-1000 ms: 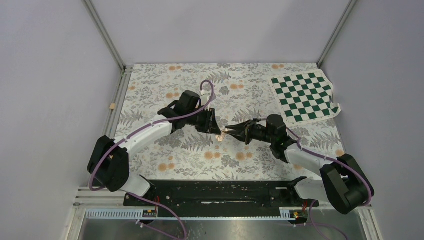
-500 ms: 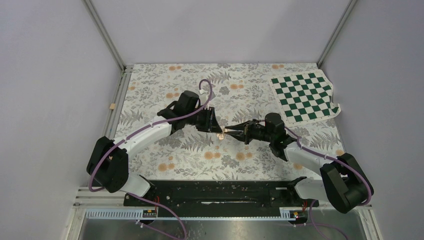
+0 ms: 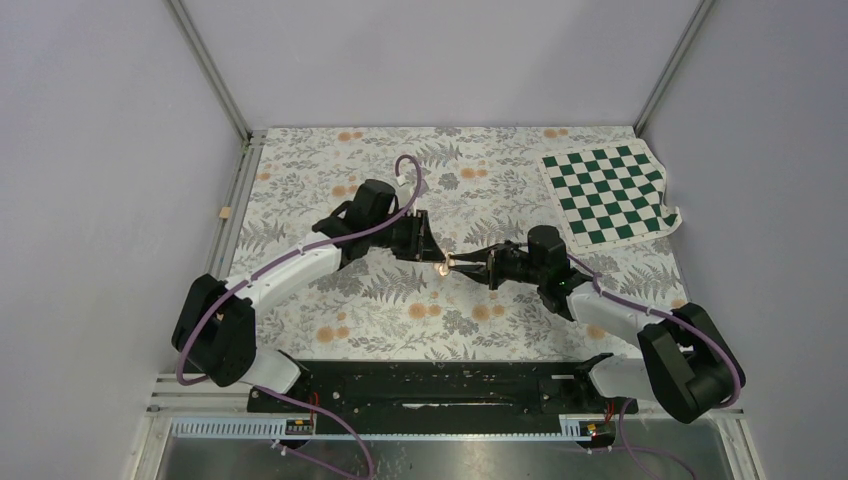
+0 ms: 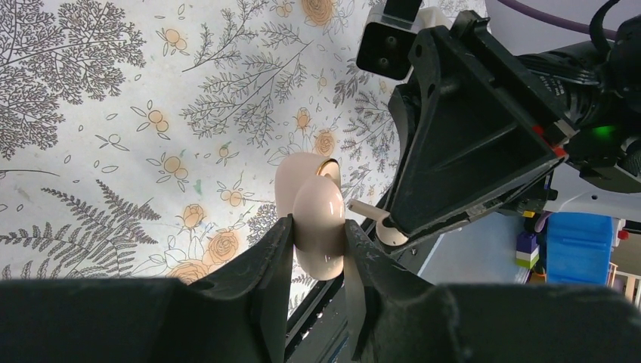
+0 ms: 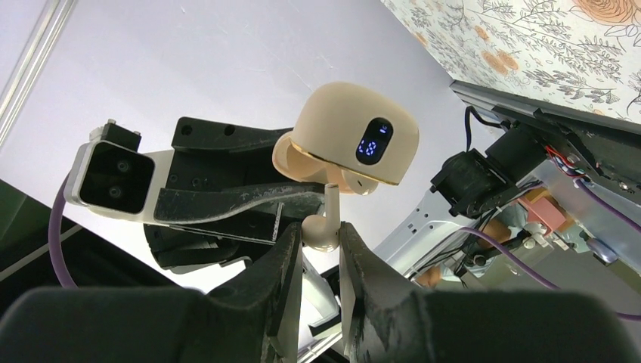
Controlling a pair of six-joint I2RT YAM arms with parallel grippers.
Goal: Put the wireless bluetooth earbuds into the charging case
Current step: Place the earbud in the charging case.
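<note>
- Floral tablecloth (image 3: pixel 330 190), checkered mat (image 3: pixel 610 190) in the far corner.
- Left gripper (image 4: pixel 317 238) was clamped on the open charging case (image 4: pixel 314 215), held above the cloth.
- Right gripper (image 5: pixel 317 238) pinched an earbud (image 5: pixel 321 228).
- In the last second it crept closer, so the stem sat at the case's mouth, not yet seated.
- No brand in sight, just blue digits (image 5: pixel 373 144), too blurry to read.

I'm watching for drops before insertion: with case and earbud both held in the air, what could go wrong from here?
1. The right gripper pinches the tiny cream plastic earbud only at its bulb; pushing its stem against the rounded peach plastic charging case could twist it loose and drop it.
2. The left gripper clamps the case in mid-air, so a push may rotate it in the grip.
</note>
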